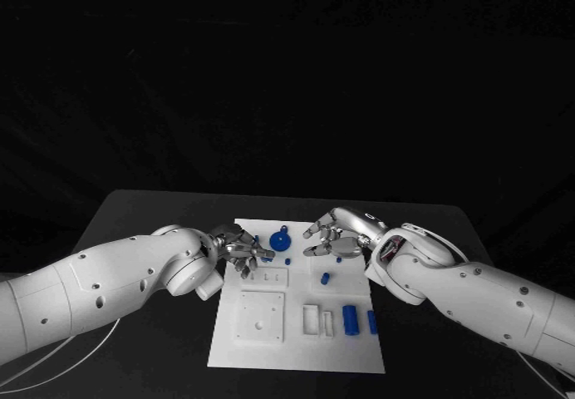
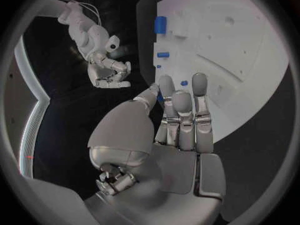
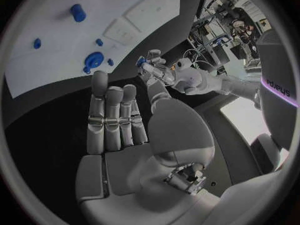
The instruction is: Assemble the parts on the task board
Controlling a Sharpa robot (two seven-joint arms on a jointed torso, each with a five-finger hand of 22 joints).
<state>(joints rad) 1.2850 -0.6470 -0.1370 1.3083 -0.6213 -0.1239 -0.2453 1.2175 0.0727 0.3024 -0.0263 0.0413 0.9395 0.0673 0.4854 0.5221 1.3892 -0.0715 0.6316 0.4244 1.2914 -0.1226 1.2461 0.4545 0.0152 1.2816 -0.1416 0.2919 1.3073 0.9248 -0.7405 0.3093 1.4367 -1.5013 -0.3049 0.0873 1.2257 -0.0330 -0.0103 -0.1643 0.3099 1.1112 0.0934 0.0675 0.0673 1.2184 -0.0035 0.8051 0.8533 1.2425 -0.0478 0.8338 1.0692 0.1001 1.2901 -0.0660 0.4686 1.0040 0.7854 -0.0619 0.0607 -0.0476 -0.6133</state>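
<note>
Your inventory, placed from the white task board [image 1: 300, 320] on the black table [image 1: 144, 216]:

- Round blue part [image 1: 279, 241] with a small loop: on the board's far end, between the two hands.
- Blue cylinder [image 1: 350, 319]: lying on the board's right half, beside a smaller blue piece [image 1: 371, 322].
- Small blue peg [image 1: 325, 278]: near the board's middle.
- Left hand [image 1: 235, 248]: over the board's far left edge. You see its fingers curled towards the thumb, holding a small blue piece.
- Right hand [image 1: 333, 235]: over the board's far right corner, fingers extended, nothing in its grasp.
</note>
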